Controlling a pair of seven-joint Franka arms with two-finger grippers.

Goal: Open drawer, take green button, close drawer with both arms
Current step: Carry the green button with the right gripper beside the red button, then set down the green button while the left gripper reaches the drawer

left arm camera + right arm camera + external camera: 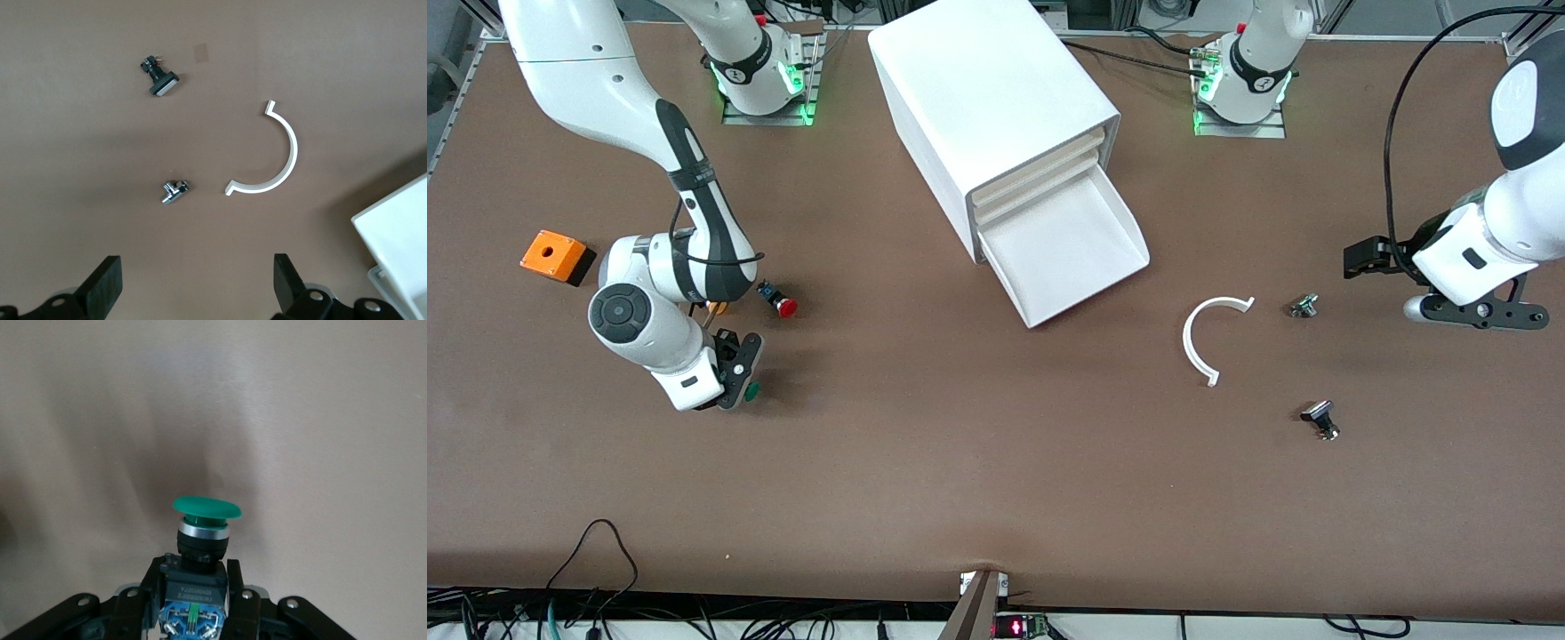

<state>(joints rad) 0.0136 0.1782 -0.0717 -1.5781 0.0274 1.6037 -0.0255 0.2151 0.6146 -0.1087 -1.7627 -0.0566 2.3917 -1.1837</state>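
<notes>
meanwhile right claw (193, 587) grips the button (203, 520); left claw (193, 283) gapes over bare table (996, 462).

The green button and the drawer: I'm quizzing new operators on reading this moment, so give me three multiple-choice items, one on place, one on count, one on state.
1. Where is the green button?
A. In the drawer
B. In the right gripper, toward the right arm's end of the table
C. Beside the white curved piece

2. How many cabinet drawers stand pulled out?
A. One
B. Two
C. Four

3. How is the left gripper?
A. Shut on the white curved piece
B. Shut on nothing
C. Open, holding nothing

Key: 1 B, the right gripper is clamped on the button's black-and-blue body in the right wrist view. 2 A, only the lowest drawer juts from the cabinet. 3 C, the left gripper has its fingers spread, with bare table between them, over the table near the white curved piece.
</notes>
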